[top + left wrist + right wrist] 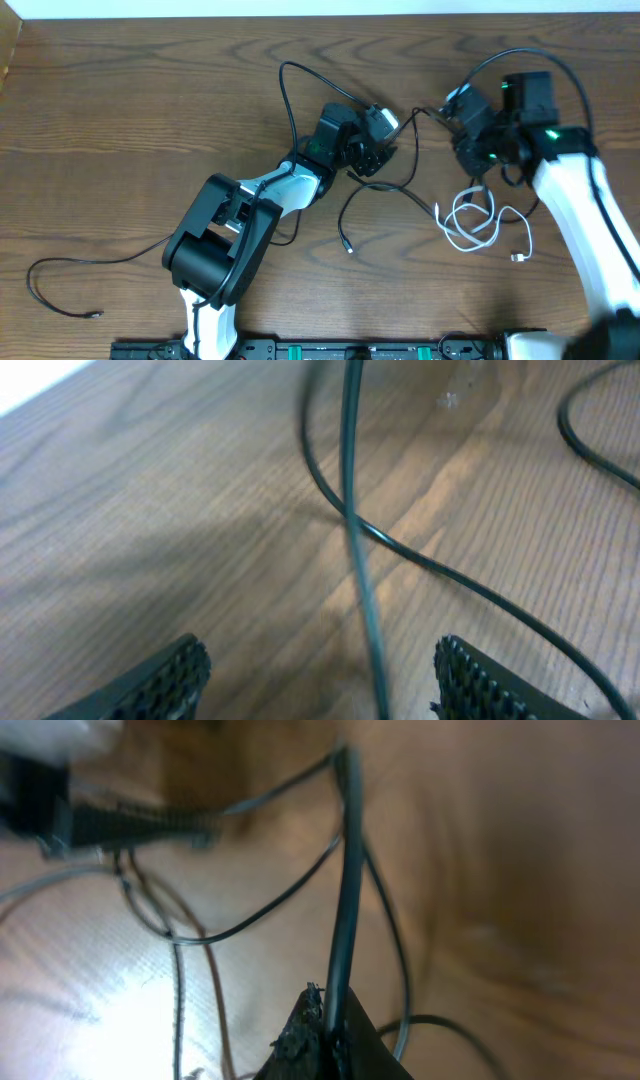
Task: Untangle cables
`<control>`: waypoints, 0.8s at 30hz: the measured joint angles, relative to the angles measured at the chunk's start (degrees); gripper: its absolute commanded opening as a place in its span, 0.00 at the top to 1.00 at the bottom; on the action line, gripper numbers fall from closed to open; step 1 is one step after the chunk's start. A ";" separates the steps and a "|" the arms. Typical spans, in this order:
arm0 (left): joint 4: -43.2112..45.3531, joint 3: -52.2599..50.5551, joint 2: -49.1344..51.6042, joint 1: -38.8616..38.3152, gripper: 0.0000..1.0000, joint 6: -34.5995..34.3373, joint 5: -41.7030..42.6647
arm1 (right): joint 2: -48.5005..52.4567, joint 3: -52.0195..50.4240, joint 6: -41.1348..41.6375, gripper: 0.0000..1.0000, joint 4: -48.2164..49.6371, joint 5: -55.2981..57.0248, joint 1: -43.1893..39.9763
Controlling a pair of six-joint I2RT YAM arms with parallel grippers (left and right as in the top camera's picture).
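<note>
A tangle of black cables lies mid-table between my two grippers. One black cable rises taut from my right gripper, which is shut on it. In the overhead view the right gripper sits at the upper right, with that cable running left toward the left gripper. My left gripper is open just above the wood. A black cable passes between its ribbed fingers without touching either. A white cable lies coiled below the right gripper.
Another black cable lies loose at the front left. A black loop arcs behind the left arm, and a plug end rests in front of it. The table's back edge runs along the top.
</note>
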 measured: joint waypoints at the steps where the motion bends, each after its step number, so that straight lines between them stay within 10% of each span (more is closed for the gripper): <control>1: -0.52 0.00 0.00 0.00 0.29 0.00 0.00 | -3.50 0.04 0.11 0.99 0.42 1.05 0.00; 14: -1.16 0.00 0.00 -0.02 0.36 -0.22 0.09 | -17.44 0.13 0.26 0.99 -0.72 3.89 0.00; 18: -1.14 0.00 0.00 0.00 0.92 -0.42 0.15 | -17.31 0.13 0.39 0.99 -0.70 1.42 0.00; 24: -1.11 0.00 0.00 0.00 0.92 -0.22 0.28 | -17.31 0.13 0.44 0.99 -1.14 -1.49 0.00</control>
